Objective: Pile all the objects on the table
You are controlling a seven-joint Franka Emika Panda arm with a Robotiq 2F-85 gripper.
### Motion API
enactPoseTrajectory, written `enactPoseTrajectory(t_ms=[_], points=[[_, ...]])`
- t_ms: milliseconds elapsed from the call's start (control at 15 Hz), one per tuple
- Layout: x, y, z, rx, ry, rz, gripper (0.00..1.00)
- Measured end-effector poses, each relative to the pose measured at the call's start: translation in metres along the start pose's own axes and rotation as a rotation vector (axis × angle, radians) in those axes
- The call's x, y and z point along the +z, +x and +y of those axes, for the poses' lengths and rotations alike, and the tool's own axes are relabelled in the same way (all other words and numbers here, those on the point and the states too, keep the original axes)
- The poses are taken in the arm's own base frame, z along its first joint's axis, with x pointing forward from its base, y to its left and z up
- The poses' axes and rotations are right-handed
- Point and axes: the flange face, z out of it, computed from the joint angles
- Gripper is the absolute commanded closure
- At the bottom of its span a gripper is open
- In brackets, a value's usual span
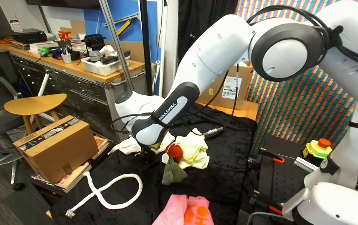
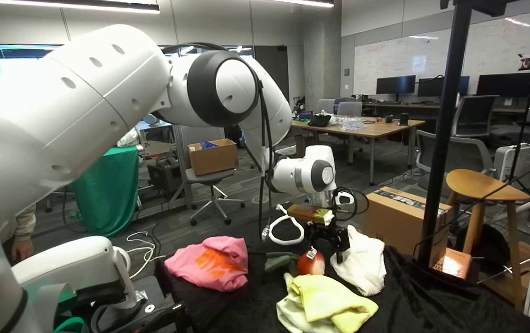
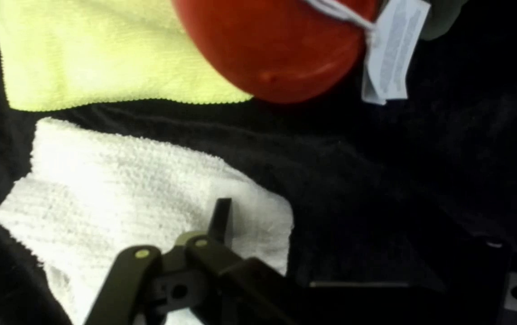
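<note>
My gripper [image 1: 146, 157] points down over the black cloth; in the wrist view [image 3: 355, 221] its fingers are wide apart with nothing between them. One finger is over the white towel [image 3: 127, 194], which also shows in an exterior view [image 2: 362, 266]. The other finger is hard to make out against the black. A red round object [image 1: 175, 152] with a white tag lies beside the gripper, touching a yellow cloth [image 2: 334, 300] and near a dark green object [image 1: 173, 172]. A white rope [image 1: 113, 184] lies looped. A pink cloth [image 2: 214, 263] lies crumpled apart from the others.
A cardboard box [image 1: 57, 147] stands on books just beyond the table edge. A black post [image 2: 445, 134] stands by the table. An emergency stop button [image 1: 318, 148] is near the robot base. A cable [image 1: 213, 131] hangs from the arm over the cloth.
</note>
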Motion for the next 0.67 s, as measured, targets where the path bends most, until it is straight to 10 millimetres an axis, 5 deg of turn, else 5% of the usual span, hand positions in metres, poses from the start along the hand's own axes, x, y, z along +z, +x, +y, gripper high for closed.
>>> enactPoseTrajectory(t_ms=[667], points=[[0.003, 0.0048, -0.0022, 0.113, 0.014, 0.055, 0.0]])
